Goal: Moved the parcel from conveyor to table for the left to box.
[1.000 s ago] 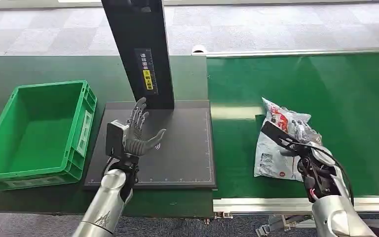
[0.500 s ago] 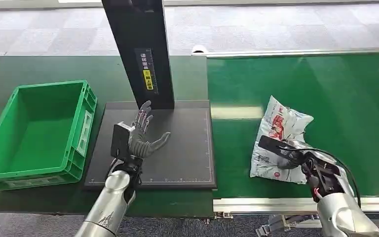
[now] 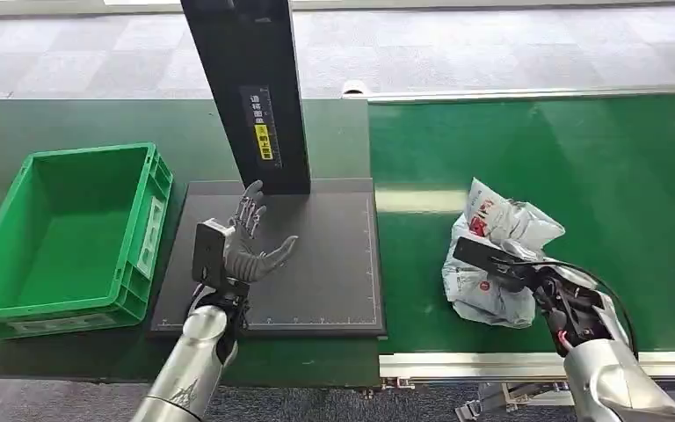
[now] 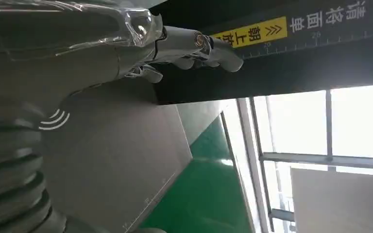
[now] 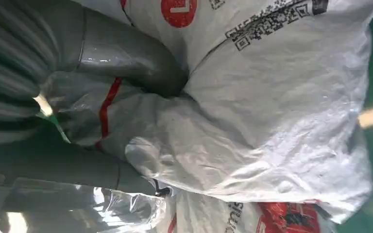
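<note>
The parcel (image 3: 501, 255) is a crumpled white plastic bag with red print, on the green conveyor belt (image 3: 580, 158) near its front edge. My right hand (image 3: 540, 281) grips its near side, bunching the plastic; up close the thumb (image 5: 126, 53) presses into the white bag (image 5: 272, 121). My left hand (image 3: 246, 242) is raised over the dark mat (image 3: 316, 272), open and empty. In the left wrist view its fingers (image 4: 194, 46) are spread near the black post. The green box (image 3: 66, 233) stands empty at the left.
A tall black post (image 3: 250, 88) with a yellow label rises from the back of the mat, just behind my left hand. The dark green table (image 3: 53, 119) holds the box and mat. The belt's metal edge (image 3: 466, 362) runs along the front.
My right hand has closed tighter on the parcel, crumpling it, and has moved down; the parcel still lies on the belt. The left hand has barely shifted over the mat.
</note>
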`<action>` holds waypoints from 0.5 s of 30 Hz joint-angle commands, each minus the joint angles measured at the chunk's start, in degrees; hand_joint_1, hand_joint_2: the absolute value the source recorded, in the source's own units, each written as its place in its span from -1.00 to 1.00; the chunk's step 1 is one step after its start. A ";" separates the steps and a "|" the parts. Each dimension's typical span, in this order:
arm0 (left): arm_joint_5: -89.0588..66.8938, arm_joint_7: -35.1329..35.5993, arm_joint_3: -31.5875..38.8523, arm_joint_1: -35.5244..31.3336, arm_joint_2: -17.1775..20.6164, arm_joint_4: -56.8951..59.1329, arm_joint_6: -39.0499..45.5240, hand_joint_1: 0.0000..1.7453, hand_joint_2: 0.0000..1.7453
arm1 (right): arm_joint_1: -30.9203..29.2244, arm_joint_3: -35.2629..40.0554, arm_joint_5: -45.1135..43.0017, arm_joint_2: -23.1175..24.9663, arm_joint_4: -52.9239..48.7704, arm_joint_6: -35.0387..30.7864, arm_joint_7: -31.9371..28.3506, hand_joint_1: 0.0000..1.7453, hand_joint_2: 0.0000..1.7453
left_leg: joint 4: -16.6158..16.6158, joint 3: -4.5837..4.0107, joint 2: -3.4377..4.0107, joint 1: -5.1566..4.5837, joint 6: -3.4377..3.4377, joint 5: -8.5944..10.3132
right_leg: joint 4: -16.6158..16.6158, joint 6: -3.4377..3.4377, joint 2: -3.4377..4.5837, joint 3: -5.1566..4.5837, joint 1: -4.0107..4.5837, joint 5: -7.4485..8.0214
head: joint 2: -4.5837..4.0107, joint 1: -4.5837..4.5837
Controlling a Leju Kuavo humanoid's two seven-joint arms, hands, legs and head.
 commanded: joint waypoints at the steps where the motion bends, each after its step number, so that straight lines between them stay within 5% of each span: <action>1: 2.53 -2.03 3.56 4.09 0.99 -9.03 3.17 -1.00 1.00 | -2.20 1.77 -5.33 4.07 -7.16 -19.11 -6.98 1.00 1.00 | -0.02 0.10 0.47 -0.05 -0.03 -0.10 | 0.04 0.02 0.34 -0.08 -0.05 0.01 | 0.00 0.00; 8: 4.74 -10.63 4.92 6.93 -1.19 -18.56 7.96 -1.00 1.00 | 5.12 -0.71 -9.85 5.38 -28.31 -39.56 -14.32 1.00 1.00 | 0.01 -0.08 0.17 -0.01 -0.02 -0.04 | 0.02 0.02 0.07 -0.16 0.00 -0.02 | 0.00 0.02; 15: 5.19 -13.16 3.55 7.47 -1.55 -23.07 13.30 -1.00 1.00 | 8.70 0.87 -12.64 6.07 -35.86 -48.88 -22.56 1.00 1.00 | -0.01 -0.03 0.16 -0.03 -0.01 -0.06 | 0.01 0.06 0.04 -0.07 -0.02 -0.07 | 0.00 0.02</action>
